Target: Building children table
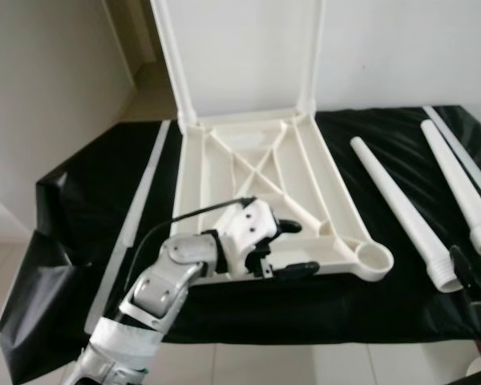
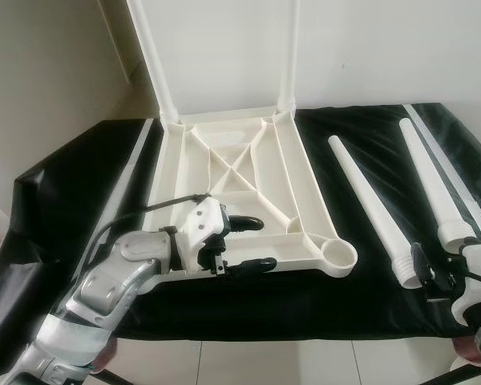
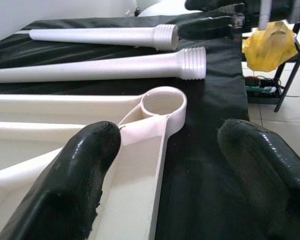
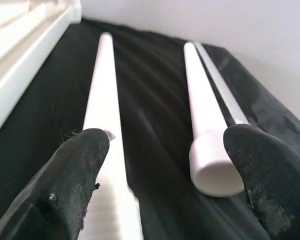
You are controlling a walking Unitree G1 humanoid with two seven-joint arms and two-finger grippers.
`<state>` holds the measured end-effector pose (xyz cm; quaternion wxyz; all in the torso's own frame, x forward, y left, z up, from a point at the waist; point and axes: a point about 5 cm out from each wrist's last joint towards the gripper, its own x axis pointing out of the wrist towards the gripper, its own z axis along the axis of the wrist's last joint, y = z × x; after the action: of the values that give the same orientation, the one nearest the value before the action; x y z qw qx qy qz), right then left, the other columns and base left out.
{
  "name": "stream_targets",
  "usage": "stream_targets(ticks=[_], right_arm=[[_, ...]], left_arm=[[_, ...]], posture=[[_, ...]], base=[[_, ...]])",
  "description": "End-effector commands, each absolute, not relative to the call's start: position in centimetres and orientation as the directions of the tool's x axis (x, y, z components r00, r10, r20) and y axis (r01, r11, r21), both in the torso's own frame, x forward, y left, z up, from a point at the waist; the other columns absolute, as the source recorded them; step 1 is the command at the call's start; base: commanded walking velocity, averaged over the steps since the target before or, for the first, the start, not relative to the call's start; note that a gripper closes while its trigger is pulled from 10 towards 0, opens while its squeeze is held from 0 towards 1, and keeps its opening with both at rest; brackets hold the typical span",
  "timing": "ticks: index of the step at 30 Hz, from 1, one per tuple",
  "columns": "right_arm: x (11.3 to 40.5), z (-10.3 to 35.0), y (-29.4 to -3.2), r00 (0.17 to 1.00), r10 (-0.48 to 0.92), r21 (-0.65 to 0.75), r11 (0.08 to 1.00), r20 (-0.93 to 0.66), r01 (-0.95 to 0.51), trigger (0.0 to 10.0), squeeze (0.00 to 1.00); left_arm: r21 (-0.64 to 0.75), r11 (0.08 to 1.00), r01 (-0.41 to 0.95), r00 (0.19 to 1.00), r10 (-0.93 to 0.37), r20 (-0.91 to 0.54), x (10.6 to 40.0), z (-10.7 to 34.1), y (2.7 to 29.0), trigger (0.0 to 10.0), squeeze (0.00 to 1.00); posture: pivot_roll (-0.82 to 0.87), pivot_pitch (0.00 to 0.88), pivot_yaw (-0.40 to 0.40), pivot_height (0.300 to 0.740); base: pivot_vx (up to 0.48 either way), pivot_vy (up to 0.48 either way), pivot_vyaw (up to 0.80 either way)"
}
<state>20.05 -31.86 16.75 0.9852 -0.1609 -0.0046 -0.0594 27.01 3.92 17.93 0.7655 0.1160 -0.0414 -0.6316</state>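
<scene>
White plastic tabletop panel [image 1: 264,192], underside up with its ribs showing, lies at the centre of my head view on the black-covered table [image 1: 88,200]. At 3 o'clock of it lie two white tapered legs [image 1: 397,210], [image 1: 457,183], apart from each other. My left gripper [image 1: 293,249] sits at the panel's near edge, at 6 o'clock, fingers [image 3: 80,175] spread wide across that rim. My right gripper [image 2: 425,273] hangs at 4 o'clock, fingers [image 4: 70,185] wide apart over the legs' thick ends, holding nothing.
</scene>
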Motion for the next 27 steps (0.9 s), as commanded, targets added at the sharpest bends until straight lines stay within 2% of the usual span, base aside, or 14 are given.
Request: stream_targets(ticks=[1, 9, 11, 17, 19, 21, 27], right_arm=[[20.6, 16.5, -31.6, 0.992, -0.124, -0.285, 0.951, 0.015, 0.123, 10.0, 0.0], [22.6, 16.4, -30.8, 0.993, -0.115, -0.211, 0.971, 0.006, 0.113, 10.0, 0.0], [23.3, 16.0, -30.6, 0.994, -0.108, -0.19, 0.976, -0.016, 0.103, 10.0, 0.0], [24.3, 14.8, -30.2, 0.991, -0.112, -0.152, 0.983, -0.07, 0.1, 10.0, 0.0], [24.3, 14.8, -30.2, 0.991, -0.112, -0.152, 0.983, -0.07, 0.1, 10.0, 0.0], [25.8, 14.1, -29.9, 0.985, -0.135, -0.087, 0.988, -0.111, 0.126, 10.0, 0.0], [27.6, 14.0, -29.4, 0.979, -0.134, -0.023, 0.991, -0.154, 0.132, 10.0, 0.0]], left_arm=[[0.232, 0.164, 0.959, 0.189, -0.978, -0.091, 27.0, 18.0, 4.1, 10.0, 0.0], [0.204, 0.119, 0.972, 0.14, -0.986, -0.092, 26.5, 18.0, 3.9, 10.0, 0.0], [0.2, 0.084, 0.976, 0.104, -0.99, -0.091, 26.0, 18.0, 3.5, 10.0, 0.0], [0.18, 0.05, 0.982, 0.064, -0.995, -0.077, 25.4, 18.3, 2.3, 10.0, 0.0], [0.18, 0.05, 0.982, 0.064, -0.995, -0.077, 25.4, 18.3, 2.3, 10.0, 0.0], [0.171, 0.047, 0.984, 0.056, -0.997, -0.05, 25.5, 19.1, 1.3, 10.0, 0.0], [0.174, 0.041, 0.984, 0.047, -0.998, -0.035, 25.6, 19.9, 1.0, 10.0, 0.0]], posture=[[-0.08, 0.014, 0.071, 0.74], [-0.07, 0.019, 0.063, 0.74], [-0.06, 0.023, 0.063, 0.74], [-0.04, 0.036, 0.053, 0.74], [-0.04, 0.036, 0.053, 0.74], [-0.03, 0.055, 0.052, 0.74], [-0.02, 0.064, 0.045, 0.74]], base=[[0.0, 0.0, 0.0], [0.0, 0.0, 0.0], [0.0, 0.0, 0.0], [0.0, 0.0, 0.0], [0.0, 0.0, 0.0], [0.0, 0.0, 0.0], [0.0, 0.0, 0.0]])
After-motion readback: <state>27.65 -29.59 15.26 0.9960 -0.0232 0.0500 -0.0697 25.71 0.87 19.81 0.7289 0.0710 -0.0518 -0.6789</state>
